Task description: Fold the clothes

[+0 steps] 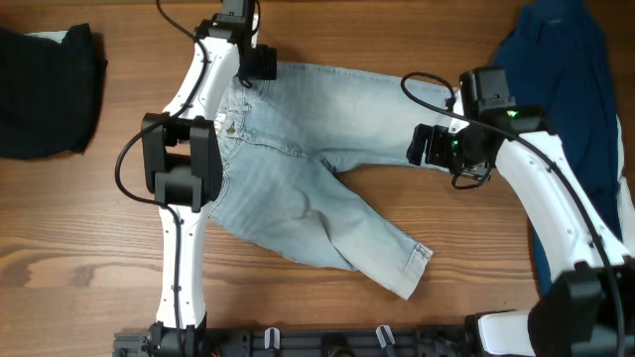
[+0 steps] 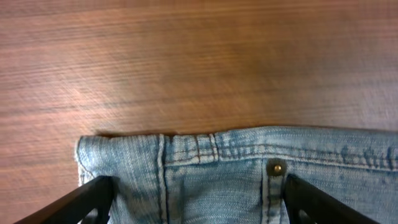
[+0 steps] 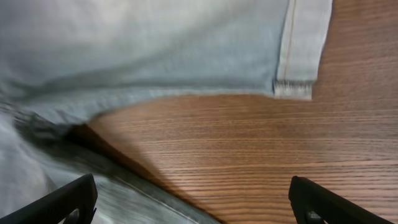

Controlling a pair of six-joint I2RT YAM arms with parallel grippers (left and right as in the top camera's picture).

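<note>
The light-blue denim shorts (image 1: 298,149) lie flat on the wooden table, waist to the left, one leg pointing right, the other toward the front right. My left gripper (image 1: 260,62) is open over the far waist corner; the left wrist view shows the waistband (image 2: 236,149) and metal button (image 2: 276,167) between its fingers (image 2: 196,202). My right gripper (image 1: 425,145) is open beside the hem of the right-pointing leg; the right wrist view shows that cuff (image 3: 305,43) and bare wood between the fingers (image 3: 193,202). Neither gripper holds cloth.
A black garment (image 1: 45,89) lies at the far left of the table. A dark blue garment (image 1: 575,109) lies along the right side, under my right arm. The table's front rail (image 1: 298,342) runs along the near edge.
</note>
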